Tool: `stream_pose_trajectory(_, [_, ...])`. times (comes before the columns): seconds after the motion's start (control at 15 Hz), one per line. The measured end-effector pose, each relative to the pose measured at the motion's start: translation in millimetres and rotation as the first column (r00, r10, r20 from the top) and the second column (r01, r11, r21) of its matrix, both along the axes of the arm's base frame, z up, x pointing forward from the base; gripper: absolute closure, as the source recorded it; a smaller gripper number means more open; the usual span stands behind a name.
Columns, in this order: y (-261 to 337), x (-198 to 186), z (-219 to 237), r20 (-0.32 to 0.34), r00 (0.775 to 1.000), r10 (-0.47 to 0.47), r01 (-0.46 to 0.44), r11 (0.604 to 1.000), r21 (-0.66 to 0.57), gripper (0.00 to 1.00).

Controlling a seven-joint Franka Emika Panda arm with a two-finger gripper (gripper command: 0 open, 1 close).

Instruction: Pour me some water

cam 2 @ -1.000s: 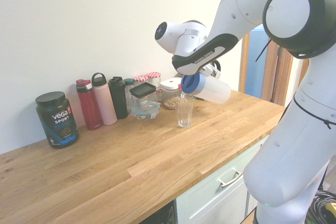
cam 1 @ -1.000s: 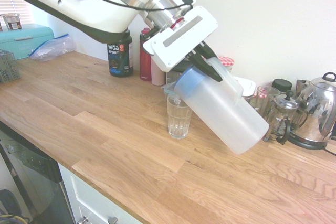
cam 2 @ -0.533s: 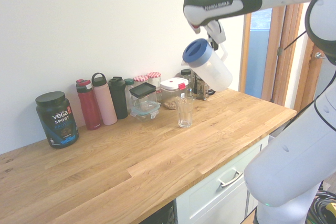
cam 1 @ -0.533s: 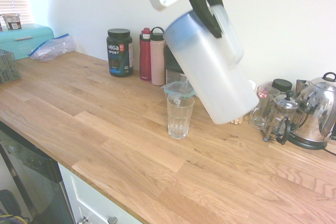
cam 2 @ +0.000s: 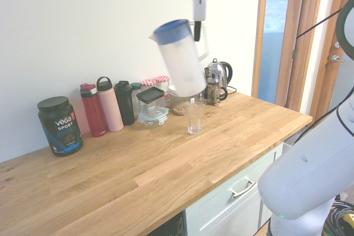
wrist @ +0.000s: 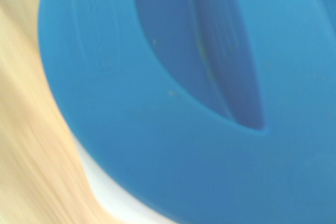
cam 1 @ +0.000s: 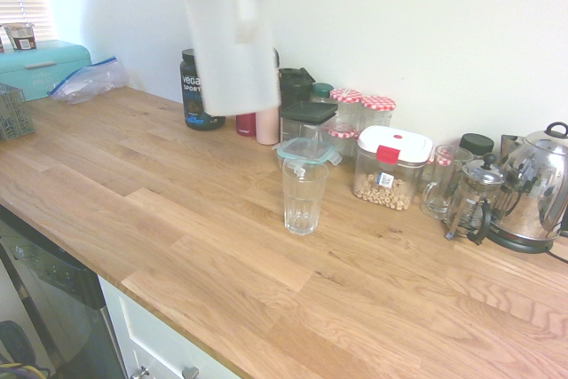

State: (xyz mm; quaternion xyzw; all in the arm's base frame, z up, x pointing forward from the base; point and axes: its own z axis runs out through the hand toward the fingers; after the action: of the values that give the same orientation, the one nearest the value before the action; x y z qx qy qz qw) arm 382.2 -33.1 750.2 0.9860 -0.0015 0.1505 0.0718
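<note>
The gripper (cam 2: 196, 23) holds the frosted jug (cam 2: 180, 59) by its handle, above the glass (cam 2: 194, 118).

The gripper (cam 2: 197, 23) hangs high near the picture's top edge, pointing steeply down, its fingers clamped on a jug's (cam 2: 180, 59) handle.

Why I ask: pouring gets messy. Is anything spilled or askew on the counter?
No spill shows on the worktop. The glass stands upright. Only the jug hangs slightly tilted in mid-air from the gripper.
</note>
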Motion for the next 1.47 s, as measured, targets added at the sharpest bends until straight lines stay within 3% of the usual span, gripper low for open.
stream_pose_trajectory(0.2, [60.5, 8.1, -25.3, 0.018, 0.991, -0.13, 0.127, 0.984, 0.124, 1.0])
stream_pose_trajectory(0.47, [143.6, -0.6, -92.1, 0.083, 0.954, -0.288, 0.26, 0.932, 0.253, 1.0])
stream_pose_trajectory(0.73, [203.1, -22.6, -174.9, 0.217, 0.893, -0.393, 0.315, 0.893, 0.322, 1.0])
stream_pose_trajectory(1.0, [226.5, -39.5, -223.9, 0.313, 0.816, -0.486, 0.391, 0.863, 0.32, 1.0])
stream_pose_trajectory(1.27, [241.2, -43.3, -250.1, 0.284, 0.806, -0.519, 0.452, 0.85, 0.269, 1.0])
stream_pose_trajectory(1.47, [252.6, -33.1, -256.9, 0.238, 0.821, -0.518, 0.476, 0.853, 0.213, 1.0])
